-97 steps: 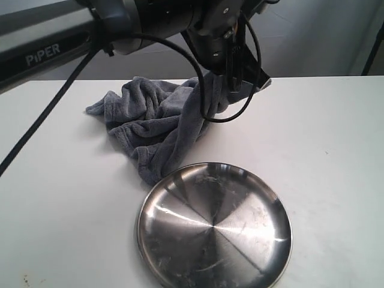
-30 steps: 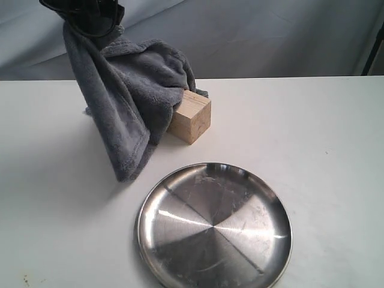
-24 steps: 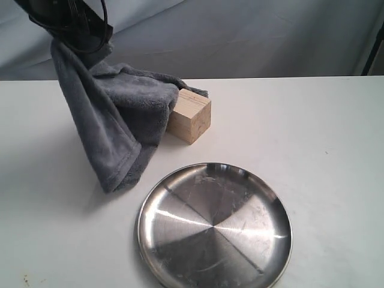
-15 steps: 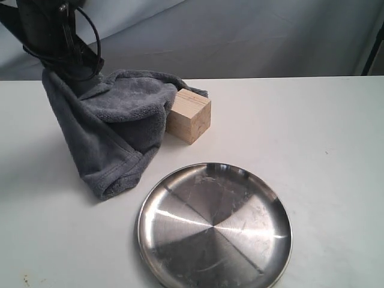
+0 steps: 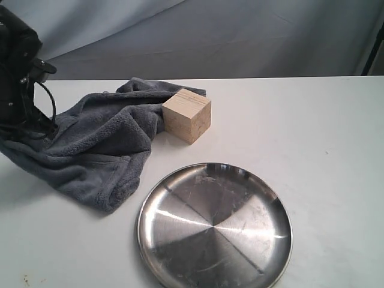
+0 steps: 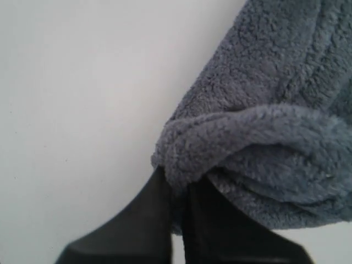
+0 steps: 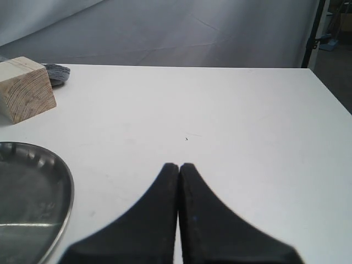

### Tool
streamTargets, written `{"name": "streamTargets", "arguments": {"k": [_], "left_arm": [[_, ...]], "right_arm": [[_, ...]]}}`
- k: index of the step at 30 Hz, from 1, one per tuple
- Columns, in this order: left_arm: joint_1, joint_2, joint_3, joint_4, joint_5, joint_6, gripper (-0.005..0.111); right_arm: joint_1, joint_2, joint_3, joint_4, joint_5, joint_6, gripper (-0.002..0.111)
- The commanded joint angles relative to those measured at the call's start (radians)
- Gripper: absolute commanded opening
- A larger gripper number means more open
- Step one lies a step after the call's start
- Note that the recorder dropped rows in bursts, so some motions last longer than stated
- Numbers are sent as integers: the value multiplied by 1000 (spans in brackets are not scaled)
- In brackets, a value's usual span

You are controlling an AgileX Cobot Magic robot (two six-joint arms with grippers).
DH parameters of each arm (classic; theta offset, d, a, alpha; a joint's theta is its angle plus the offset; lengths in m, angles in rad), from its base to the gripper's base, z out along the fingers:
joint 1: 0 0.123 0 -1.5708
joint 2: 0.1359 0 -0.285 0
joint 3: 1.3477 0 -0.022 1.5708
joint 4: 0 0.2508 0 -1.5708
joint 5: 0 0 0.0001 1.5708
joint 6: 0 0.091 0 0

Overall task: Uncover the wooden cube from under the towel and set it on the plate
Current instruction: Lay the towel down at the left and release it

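**Figure. Cube uncovered; towel in your left hold.** Your left fingers (image 6: 176,192) were clenched on a fold of the towel (image 5: 90,144), low over the surface (image 5: 312,132). The cloth lay slumped between those fingers and the cube (image 5: 186,115). The cube stood bare on the surface, on the far side of the towel from your left fingers, with the towel's edge touching its nearer side. No part of the cloth lay on its top.

Your right fingers (image 7: 179,168) were pressed together and held nothing. From them the cube lay well ahead and toward the left arm's side, with open surface between. The plate (image 5: 214,225) lay nearer to them on that same side, its rim close to the cube but apart from it.

The cube has no long axis. It sat turned, so that your right fingers met one grained face at a slant and not square on.

Which fingers were nearer the cube cannot be told from these views. Your left fingers were taken up with the towel and your right were free. The pick therefore probably fell to the right, which would first have to part and line up with two opposite faces.
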State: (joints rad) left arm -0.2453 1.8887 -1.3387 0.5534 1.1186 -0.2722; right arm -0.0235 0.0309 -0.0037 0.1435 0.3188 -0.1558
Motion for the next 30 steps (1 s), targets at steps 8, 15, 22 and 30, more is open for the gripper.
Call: {"name": "streamTargets", "arguments": {"k": [8, 15, 22, 30], "left_arm": [[2, -61, 205, 54, -92, -23, 0], [2, -61, 212, 52, -121, -19, 0], [2, -61, 212, -2, -156, 18, 10], [2, -61, 212, -34, -214, 50, 57]], "right_arm": [[4, 2, 4, -1, -5, -1, 0], [4, 2, 4, -1, -5, -1, 0], [4, 2, 4, -1, -5, -1, 0], [4, 2, 4, -1, -5, -1, 0]]}}
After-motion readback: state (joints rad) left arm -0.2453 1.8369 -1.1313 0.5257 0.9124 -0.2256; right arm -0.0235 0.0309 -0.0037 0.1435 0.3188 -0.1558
